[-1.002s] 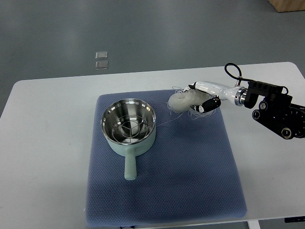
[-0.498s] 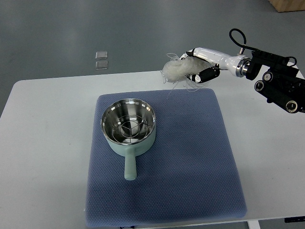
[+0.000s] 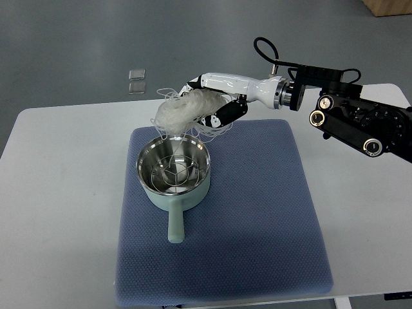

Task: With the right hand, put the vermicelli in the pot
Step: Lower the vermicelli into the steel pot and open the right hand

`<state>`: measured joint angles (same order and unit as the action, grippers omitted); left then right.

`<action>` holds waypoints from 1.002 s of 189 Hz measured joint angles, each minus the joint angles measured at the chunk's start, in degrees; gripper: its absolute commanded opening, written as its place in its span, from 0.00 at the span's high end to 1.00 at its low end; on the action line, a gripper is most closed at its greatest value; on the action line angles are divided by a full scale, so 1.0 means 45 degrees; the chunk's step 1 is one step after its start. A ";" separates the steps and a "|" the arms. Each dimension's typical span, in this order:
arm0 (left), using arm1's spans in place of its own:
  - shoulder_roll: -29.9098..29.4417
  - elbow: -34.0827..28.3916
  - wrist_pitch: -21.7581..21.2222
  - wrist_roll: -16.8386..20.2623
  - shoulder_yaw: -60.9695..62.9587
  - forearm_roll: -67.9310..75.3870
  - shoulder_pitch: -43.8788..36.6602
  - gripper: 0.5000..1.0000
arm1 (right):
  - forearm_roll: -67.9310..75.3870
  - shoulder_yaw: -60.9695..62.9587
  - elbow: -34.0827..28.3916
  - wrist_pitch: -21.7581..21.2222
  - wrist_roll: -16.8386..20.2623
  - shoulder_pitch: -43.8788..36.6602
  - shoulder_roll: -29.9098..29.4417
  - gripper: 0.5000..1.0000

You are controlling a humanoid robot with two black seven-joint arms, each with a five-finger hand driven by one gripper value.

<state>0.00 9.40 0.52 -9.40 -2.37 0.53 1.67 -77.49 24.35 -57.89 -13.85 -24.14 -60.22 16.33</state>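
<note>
A pale green pot with a steel inside and a short handle toward me stands on the blue mat. My right hand comes in from the right and is shut on a white bundle of vermicelli. The bundle hangs in the air just above the pot's far rim, with loose strands trailing down toward it. The left hand is out of view.
The mat lies on a white table. My right arm's black wrist and forearm stretch over the table's back right part. Two small clear squares lie on the grey floor beyond the table.
My right hand lifted the vermicelli off the mat's back edge and carried it left. It now hangs over the pot's far rim.
</note>
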 measured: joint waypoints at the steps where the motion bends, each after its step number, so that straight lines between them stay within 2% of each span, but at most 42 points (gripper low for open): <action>1: 0.0000 0.0000 0.0000 0.0000 0.0000 0.0000 0.0000 0.00 | 0.0000 -0.0001 0.0000 -0.0002 0.0001 0.0013 -0.0025 0.94; 45: 0.0000 0.0000 0.0000 0.0000 0.0000 0.0000 0.0000 0.00 | 0.0047 -0.0021 0.0127 0.0043 0.0067 0.0765 -0.0874 0.92; 75: 0.0000 0.0000 0.0000 0.0000 0.0000 0.0000 0.0000 0.00 | -0.0017 -0.0055 0.0148 0.0068 0.0115 0.1142 -0.1275 0.84; 93: 0.0000 0.0000 0.0000 0.0000 0.0000 0.0000 0.0000 0.00 | -0.0134 -0.0113 0.0330 0.0155 0.0163 0.1276 -0.1504 0.72; 108: 0.0000 0.0000 0.0001 0.0000 0.0000 0.0000 0.0000 0.00 | -0.0171 -0.0132 0.0591 0.0292 0.0190 0.1350 -0.1615 0.70; 123: 0.0000 0.0000 0.0001 0.0000 0.0000 0.0000 0.0000 0.00 | -0.0179 -0.0148 0.0822 0.0401 0.0194 0.1388 -0.1648 0.56; 128: 0.0000 0.0000 0.0001 0.0000 0.0000 0.0000 0.0000 0.00 | -0.0181 -0.0151 0.0889 0.0430 0.0194 0.1397 -0.1651 0.48; 153: 0.0000 0.0000 0.0001 0.0000 0.0000 0.0000 0.0000 0.00 | -0.0180 -0.0156 0.1211 0.0636 0.0194 0.1468 -0.1657 0.40; 169: 0.0000 0.0000 0.0001 0.0000 0.0000 0.0000 0.0000 0.00 | -0.0154 -0.0157 0.1299 0.0683 0.0193 0.1507 -0.1658 0.28; 189: 0.0000 0.0000 0.0001 0.0000 0.0000 0.0000 0.0000 0.00 | -0.0095 -0.0157 0.1318 0.0693 0.0187 0.1552 -0.1658 0.21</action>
<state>0.00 9.40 0.52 -9.40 -2.37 0.53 1.67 -77.92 23.64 -51.96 -10.73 -23.30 -53.24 8.87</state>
